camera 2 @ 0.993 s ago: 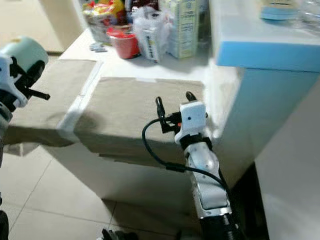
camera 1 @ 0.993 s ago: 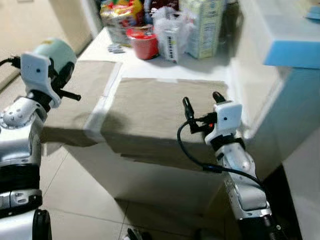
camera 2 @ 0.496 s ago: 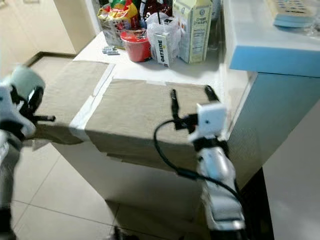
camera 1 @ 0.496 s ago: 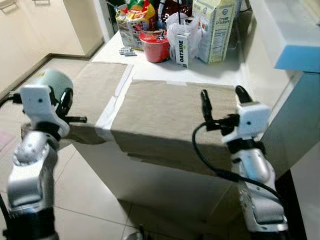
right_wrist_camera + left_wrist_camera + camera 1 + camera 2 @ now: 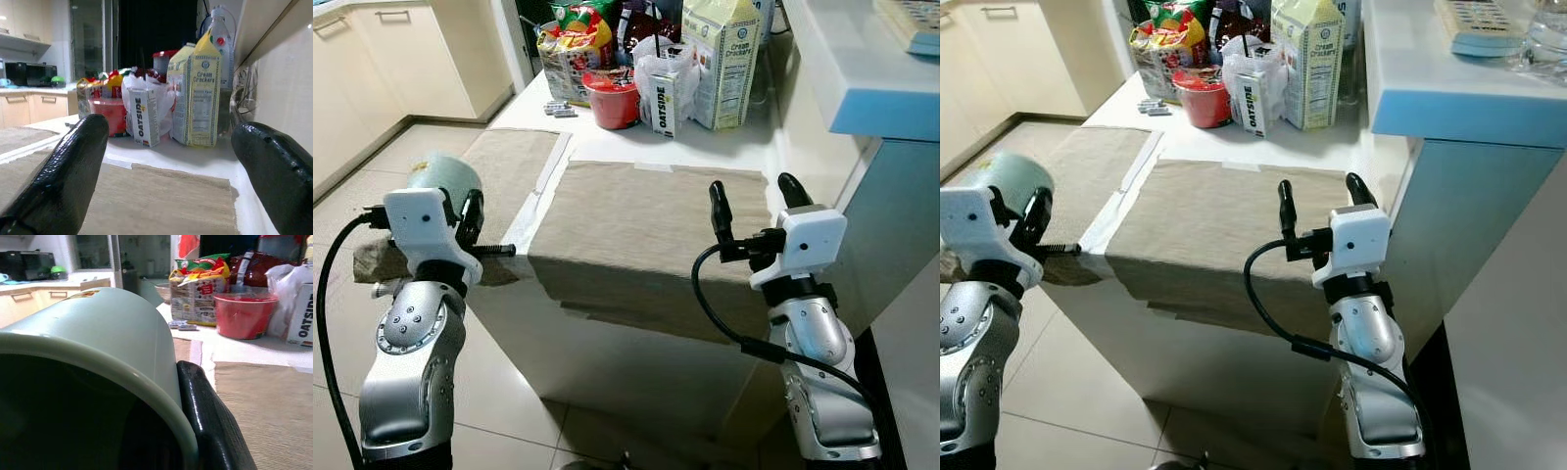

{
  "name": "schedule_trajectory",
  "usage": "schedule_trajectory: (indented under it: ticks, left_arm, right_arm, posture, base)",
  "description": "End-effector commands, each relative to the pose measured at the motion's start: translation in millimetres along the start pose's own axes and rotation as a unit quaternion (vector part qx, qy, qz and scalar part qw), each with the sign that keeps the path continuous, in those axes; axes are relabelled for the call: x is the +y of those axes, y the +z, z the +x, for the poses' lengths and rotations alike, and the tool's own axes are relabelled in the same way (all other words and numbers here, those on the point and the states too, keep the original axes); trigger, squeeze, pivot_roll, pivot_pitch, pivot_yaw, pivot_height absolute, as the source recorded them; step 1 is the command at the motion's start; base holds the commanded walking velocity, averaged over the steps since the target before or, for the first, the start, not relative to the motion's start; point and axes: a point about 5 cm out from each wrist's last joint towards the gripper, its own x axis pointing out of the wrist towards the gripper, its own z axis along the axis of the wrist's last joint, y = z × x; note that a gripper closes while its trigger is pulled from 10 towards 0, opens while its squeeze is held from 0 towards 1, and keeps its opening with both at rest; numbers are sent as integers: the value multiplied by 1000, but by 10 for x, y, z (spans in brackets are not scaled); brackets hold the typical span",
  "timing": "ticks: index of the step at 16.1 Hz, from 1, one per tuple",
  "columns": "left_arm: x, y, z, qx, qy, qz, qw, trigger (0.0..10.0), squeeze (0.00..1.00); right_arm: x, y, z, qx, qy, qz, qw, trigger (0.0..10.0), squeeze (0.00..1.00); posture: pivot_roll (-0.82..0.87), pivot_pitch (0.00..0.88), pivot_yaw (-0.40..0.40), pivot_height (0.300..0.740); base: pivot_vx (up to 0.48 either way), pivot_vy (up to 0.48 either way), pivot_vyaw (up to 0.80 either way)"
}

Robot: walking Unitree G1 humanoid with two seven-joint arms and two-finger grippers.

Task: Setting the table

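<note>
- pale green cup (image 5: 443, 177): clamped in the left gripper (image 5: 470, 217), off the left edge of the near placemat (image 5: 646, 230), above the table's left part.
- right gripper (image 5: 752, 201): fingers spread wide, holding nothing, above the near placemat's right front corner.
- red tub (image 5: 613, 97), oatside carton (image 5: 664, 102), cracker box (image 5: 729, 59): beyond the near placemat.

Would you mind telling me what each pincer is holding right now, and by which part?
The left pincer holds a pale green cup by its rim, one finger outside the wall. The right pincer is open and holds nothing.

Head downward; wrists along table (image 5: 636, 147).
</note>
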Motion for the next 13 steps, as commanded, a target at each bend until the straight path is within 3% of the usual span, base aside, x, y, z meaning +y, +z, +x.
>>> schedule_trajectory:
  ticks: [1,11,13]
  left_arm:
    - [12,13,0,2,7,11,1000,0,0]
    - [9,62,46,-2,29,-10,1000,0,0]
    - [-21,58,39,-2,27,-13,1000,0,0]
  right_arm:
    - [48,-16,32,8,8,6,1000,10000,0]
    - [184,-103,107,26,40,42,998,10000,0]
    - [176,-128,105,31,42,42,998,10000,0]
  posture:
    - [-138,0,114,740]
    - [-112,0,112,740]
    - [-114,0,106,740]
  base:
    - [0,0,0]
    - [0,0,0]
    - [-270,0,0]
